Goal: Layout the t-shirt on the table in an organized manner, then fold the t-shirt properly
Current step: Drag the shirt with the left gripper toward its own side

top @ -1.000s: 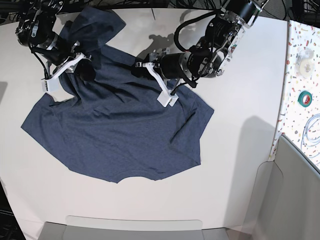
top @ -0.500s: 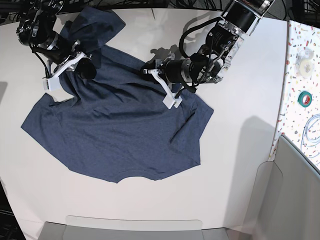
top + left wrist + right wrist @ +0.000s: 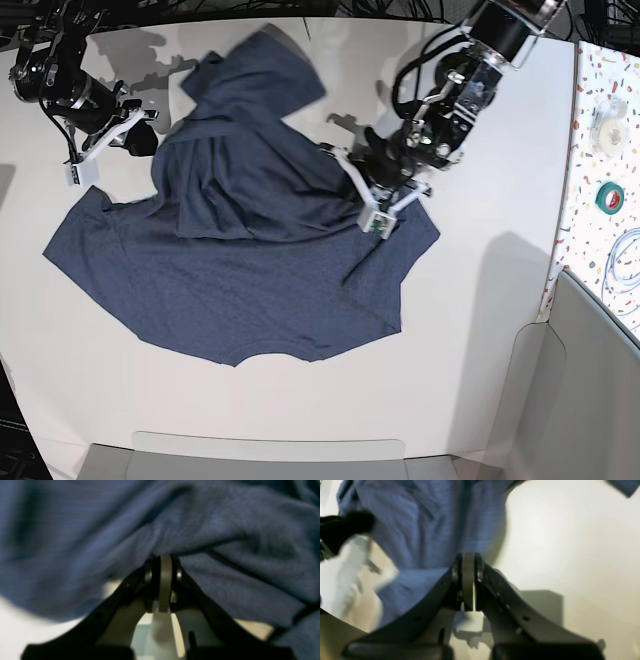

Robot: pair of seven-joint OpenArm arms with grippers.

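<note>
Left gripper [image 3: 372,205], on the right side of the base view, is closed on a fold of the t-shirt [image 3: 240,260]; the wrist view shows its jaws pinched together with navy cloth bunched right at the tips. Right gripper [image 3: 95,150], far left, has its jaws fully together; its wrist view shows cloth hanging just beyond the tips, but whether any is caught I cannot tell.

T-shirt lies mostly on the white table [image 3: 480,330], neckline toward the near edge, lower part heaped and doubled over at the far side.

Judgement: soft, light, limp cloth; drapes and wrinkles, slides easily on the smooth top. Best taken at shoulder seams or hem corners, pinched at edges, then spread under light tension.
</note>
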